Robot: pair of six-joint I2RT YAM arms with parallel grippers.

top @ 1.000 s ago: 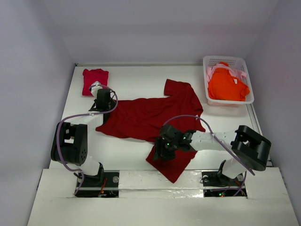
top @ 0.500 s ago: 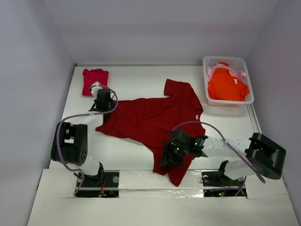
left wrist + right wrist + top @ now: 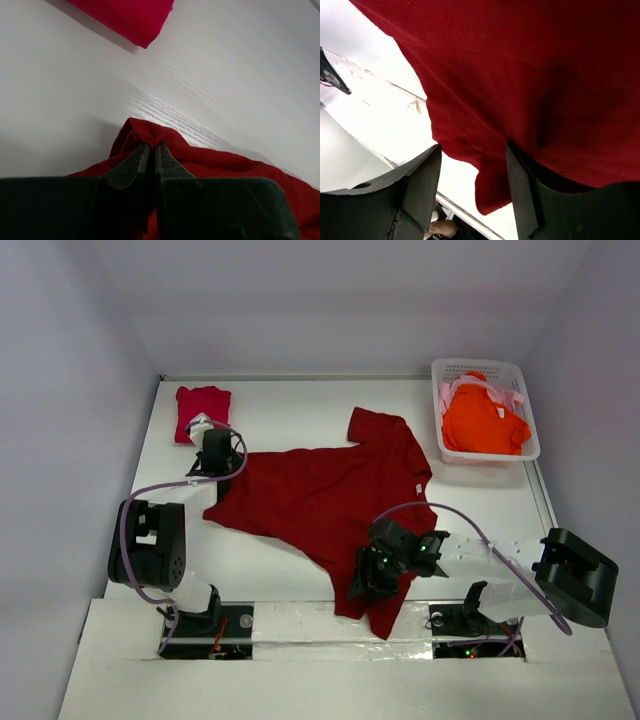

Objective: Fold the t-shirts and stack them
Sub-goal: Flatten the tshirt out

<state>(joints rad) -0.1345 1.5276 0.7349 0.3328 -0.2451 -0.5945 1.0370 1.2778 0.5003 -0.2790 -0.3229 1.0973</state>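
Dark red t-shirt [image 3: 320,495] lies spread out on table [image 3: 300,400], near tip at the front edge. L gripper [image 3: 151,147] is pressed together, pinching shirt's left edge. R gripper [image 3: 472,155] is spread over the near hem and has slid near-right in the last sec, cloth stretching w/ it. Prob. flattening before 1st fold.

Bright, even, diffuse light; soft shadows on the white surface [image 3: 225,75]. Wrist views blur toward 6 o'clock.
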